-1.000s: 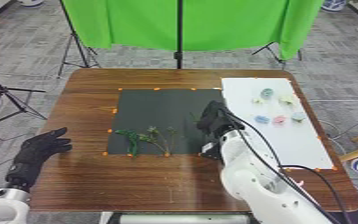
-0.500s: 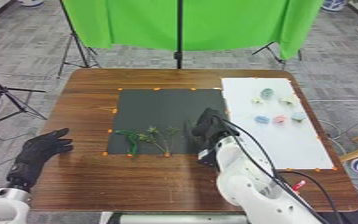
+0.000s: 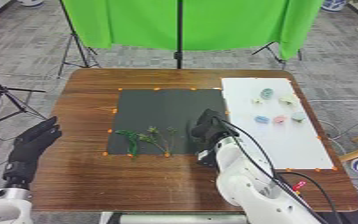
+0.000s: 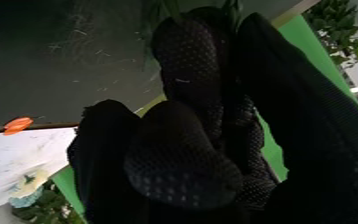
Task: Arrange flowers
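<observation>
Currently right hand (image 3: 209, 131), near frame centre, pinches green stem (image 4: 172, 8); so thin it could roll and land crooked.

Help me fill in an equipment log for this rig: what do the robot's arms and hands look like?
The left arm and right arm are white with smooth, rounded shells. The left robot hand and right robot hand wear black fabric gloves; close up, the right one's textured fabric carries small pale dots. Black cables trail along the right arm.
</observation>
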